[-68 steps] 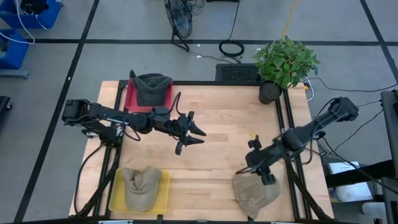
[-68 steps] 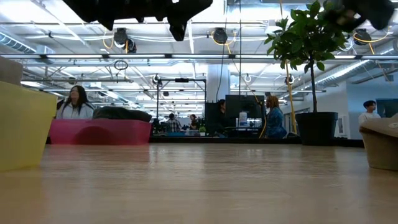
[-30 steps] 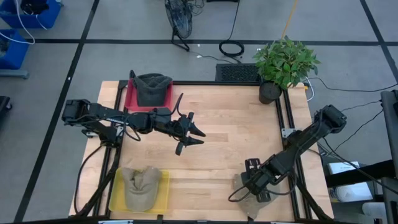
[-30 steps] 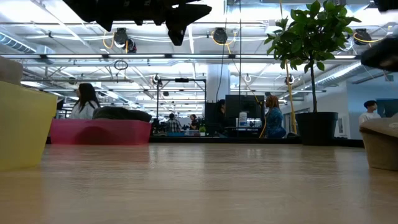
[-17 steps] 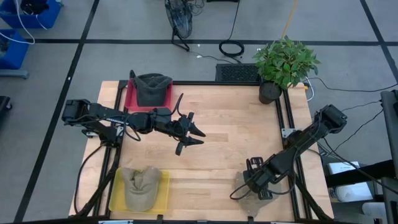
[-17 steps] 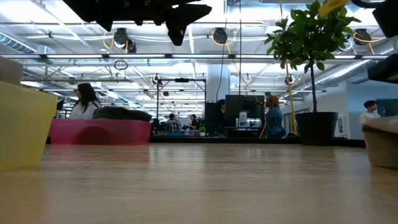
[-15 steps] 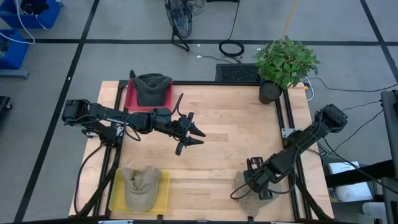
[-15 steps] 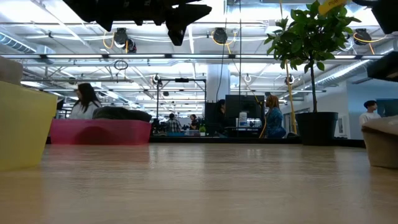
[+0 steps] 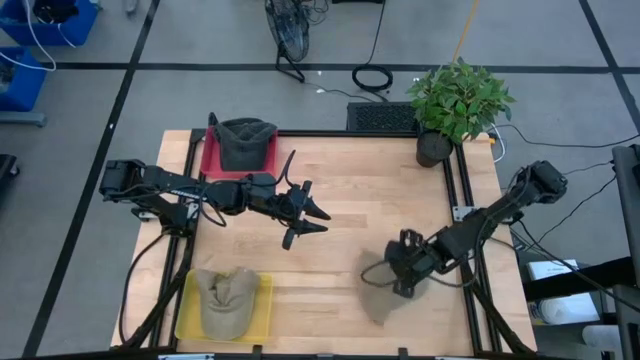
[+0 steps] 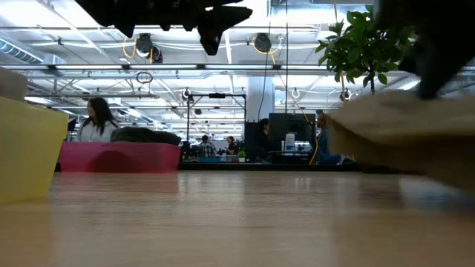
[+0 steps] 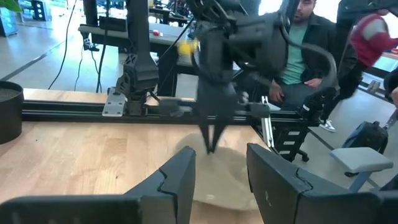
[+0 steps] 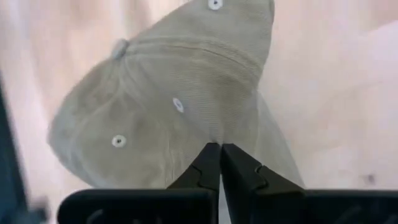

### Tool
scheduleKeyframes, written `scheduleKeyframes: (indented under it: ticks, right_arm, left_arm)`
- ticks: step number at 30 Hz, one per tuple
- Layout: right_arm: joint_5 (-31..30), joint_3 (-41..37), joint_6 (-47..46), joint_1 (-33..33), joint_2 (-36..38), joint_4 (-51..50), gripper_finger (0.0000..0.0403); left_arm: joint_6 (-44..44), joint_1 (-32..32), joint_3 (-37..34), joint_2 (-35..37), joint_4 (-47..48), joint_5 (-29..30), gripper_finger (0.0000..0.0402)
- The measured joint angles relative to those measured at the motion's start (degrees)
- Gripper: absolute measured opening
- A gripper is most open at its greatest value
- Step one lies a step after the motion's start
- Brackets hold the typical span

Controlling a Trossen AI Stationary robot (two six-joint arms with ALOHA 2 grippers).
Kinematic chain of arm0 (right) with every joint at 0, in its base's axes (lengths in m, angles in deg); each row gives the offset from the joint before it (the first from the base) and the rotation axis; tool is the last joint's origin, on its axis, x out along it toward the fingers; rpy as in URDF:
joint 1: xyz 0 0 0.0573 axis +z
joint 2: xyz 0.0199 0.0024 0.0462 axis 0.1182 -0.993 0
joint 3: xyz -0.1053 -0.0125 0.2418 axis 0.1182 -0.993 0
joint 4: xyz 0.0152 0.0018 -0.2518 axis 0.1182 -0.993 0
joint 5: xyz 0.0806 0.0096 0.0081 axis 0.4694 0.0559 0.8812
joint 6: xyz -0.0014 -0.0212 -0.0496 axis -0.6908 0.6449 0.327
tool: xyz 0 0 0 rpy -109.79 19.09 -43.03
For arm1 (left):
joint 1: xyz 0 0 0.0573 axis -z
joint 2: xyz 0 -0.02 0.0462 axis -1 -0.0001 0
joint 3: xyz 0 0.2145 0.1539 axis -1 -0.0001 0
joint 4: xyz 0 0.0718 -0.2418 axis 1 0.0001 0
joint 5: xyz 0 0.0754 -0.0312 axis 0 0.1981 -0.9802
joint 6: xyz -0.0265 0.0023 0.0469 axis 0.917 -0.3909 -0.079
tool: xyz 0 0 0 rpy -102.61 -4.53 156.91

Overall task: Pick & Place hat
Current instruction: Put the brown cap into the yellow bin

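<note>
Above the light wooden desk (image 9: 350, 200), right gripper (image 9: 402, 283) pinches the tan hat (image 9: 380, 297) off the surface near the front right, left gripper (image 9: 312, 215) idles released mid-desk, people seated beyond.

I'm seeing a tan hat (image 12: 180, 106) in soft ribbed corduroy cloth with little metal eyelets, matt all over. Under it the table (image 9: 360, 190) is looking like pale, smooth wood planks with a slight sheen.
</note>
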Motion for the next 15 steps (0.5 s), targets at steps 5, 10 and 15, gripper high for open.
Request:
scheduleKeyframes:
  ticks: [5,10,15]
  right_arm:
    - [-14.60,0.00,-4.48,-3.50,3.66,-0.62,0.0005]
    - [-20.48,-0.33,-7.48,-7.44,5.04,-0.93,0.0002]
    - [-17.53,-3.44,-4.94,-9.96,4.96,0.80,0.0013]
  left_arm:
    - [0.00,0.00,0.00,0.00,-0.02,0.00,0.0147]
    - [0.00,0.00,0.00,0.00,-0.02,0.00,0.0147]
    - [0.15,0.00,0.00,0.00,0.01,-0.01,0.0147]
